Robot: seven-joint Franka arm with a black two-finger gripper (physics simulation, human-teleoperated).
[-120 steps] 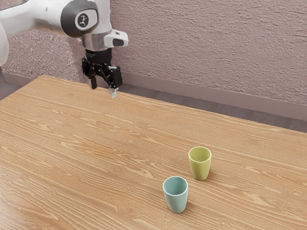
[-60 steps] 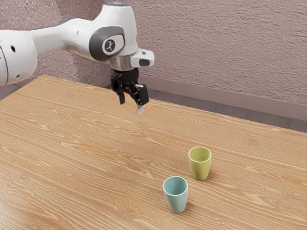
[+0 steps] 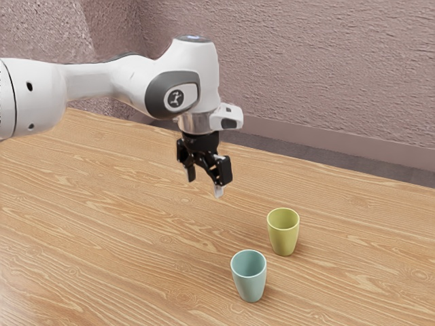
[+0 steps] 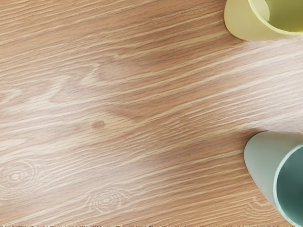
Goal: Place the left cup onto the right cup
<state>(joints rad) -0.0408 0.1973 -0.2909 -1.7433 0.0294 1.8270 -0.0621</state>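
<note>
In the exterior view, the white arm point(image 3: 102, 81) reaches in from the exterior view's left, and its black claw point(image 3: 205, 183) hangs in the air above the wooden tabletop point(image 3: 102, 204). The two fingers stand apart with nothing between them, so the claw is spread and empty. Two cups stand upright on the tabletop toward the exterior view's right, both well apart from the claw and below its level. The teal cup point(image 3: 248, 275) is the nearer one to the camera and sits more to the exterior view's left. The yellow-green cup point(image 3: 283, 231) stands just beside it, farther back and to the exterior view's right. The two cups do not touch. A rough, pinkish-grey wall point(image 3: 326, 61) rises behind the tabletop.

In the wrist view, the wood grain of the tabletop point(image 4: 118, 118) lies under the hand. Part of the yellow-green cup point(image 4: 241, 21) and part of the teal cup point(image 4: 265, 165) show at one side, each with its open mouth visible and bare wood between them.
</note>
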